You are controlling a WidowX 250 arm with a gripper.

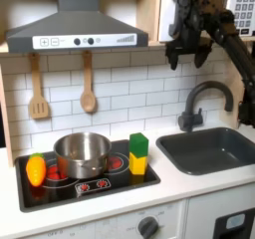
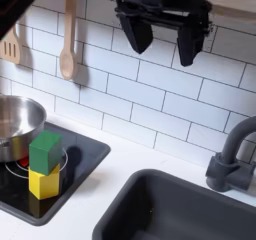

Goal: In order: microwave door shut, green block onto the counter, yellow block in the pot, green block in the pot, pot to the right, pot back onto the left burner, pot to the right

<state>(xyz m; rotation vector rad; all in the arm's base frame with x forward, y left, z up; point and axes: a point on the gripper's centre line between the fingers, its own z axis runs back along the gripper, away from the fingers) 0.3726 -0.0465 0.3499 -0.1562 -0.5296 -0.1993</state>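
The green block (image 1: 138, 145) (image 2: 45, 152) stands stacked on the yellow block (image 1: 137, 164) (image 2: 42, 184) at the right side of the black cooktop (image 1: 118, 181) (image 2: 86, 154). The steel pot (image 1: 82, 153) (image 2: 14, 124) sits between the two burners, apart from the blocks. My gripper (image 1: 189, 52) (image 2: 163, 39) hangs open and empty high in front of the tiled wall, well above the counter (image 1: 167, 183) (image 2: 112, 179) and to the right of the blocks in both exterior views. The arm hides the microwave door.
An orange-and-green toy vegetable (image 1: 36, 169) lies left of the pot. A wooden spatula (image 1: 38, 89) and spoon (image 1: 88, 89) (image 2: 67, 34) hang on the wall. The dark sink (image 1: 214, 148) (image 2: 180, 209) and faucet (image 1: 194, 104) (image 2: 235, 154) are at the right. The microwave keypad (image 1: 245, 9) is at the top right.
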